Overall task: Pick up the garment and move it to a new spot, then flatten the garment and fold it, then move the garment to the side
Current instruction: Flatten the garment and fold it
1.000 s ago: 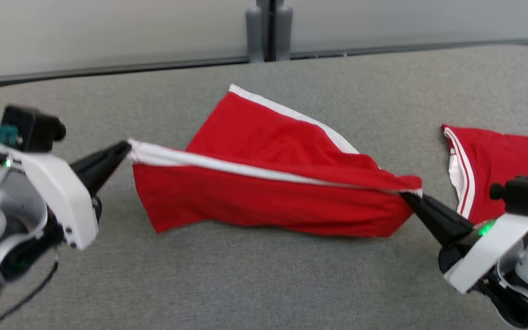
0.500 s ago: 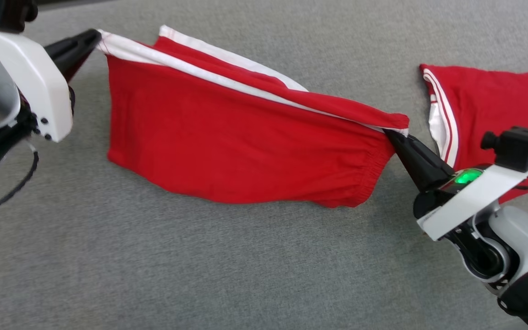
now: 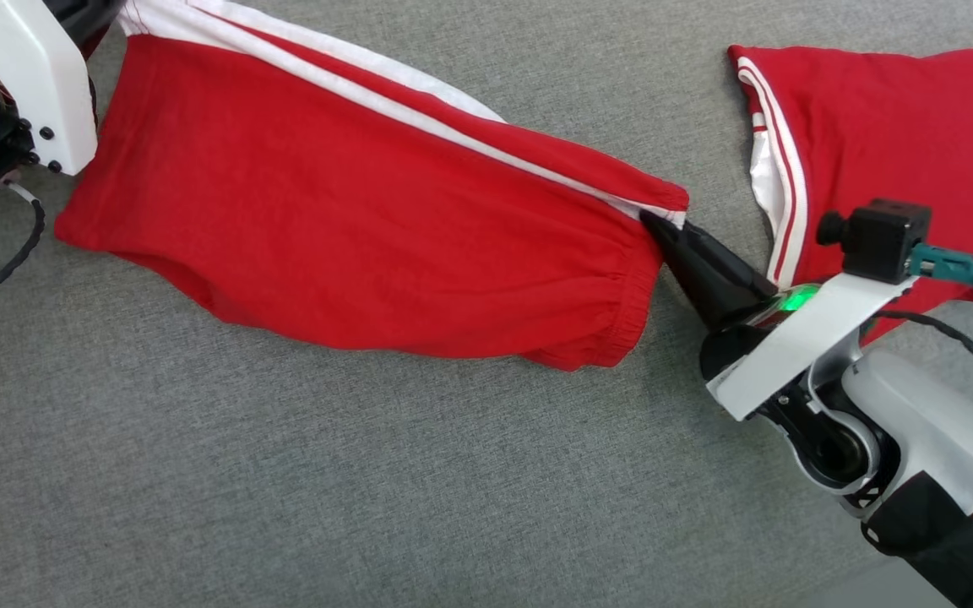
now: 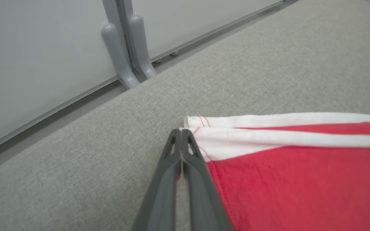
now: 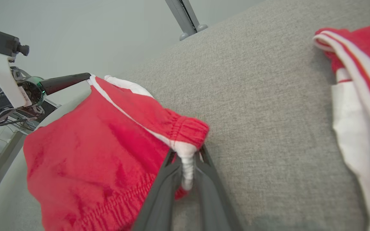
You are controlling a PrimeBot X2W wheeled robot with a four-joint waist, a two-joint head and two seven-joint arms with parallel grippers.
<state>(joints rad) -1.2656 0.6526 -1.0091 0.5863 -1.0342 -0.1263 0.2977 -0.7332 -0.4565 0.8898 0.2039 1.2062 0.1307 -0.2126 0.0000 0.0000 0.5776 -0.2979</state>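
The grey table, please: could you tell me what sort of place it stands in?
Probably a lab or office test station: a wide grey fabric-covered table, pale partition panels on grey feet behind it, and red shorts beside a second red garment.

Taut red garment (image 3: 351,228), white side stripe

Bright, even, diffuse light here, and just a thin soft shadow under the garment (image 3: 351,211) on the grey worktop (image 3: 368,473). Head view is a touch soft, with a green lamp (image 3: 795,297) glowing. In the left wrist view the base rail (image 4: 59,107) bows slightly with wide-angle bend, and the left tool (image 4: 181,131) blurs toward the bottom edge. In the right wrist view the near red cloth is smeared.
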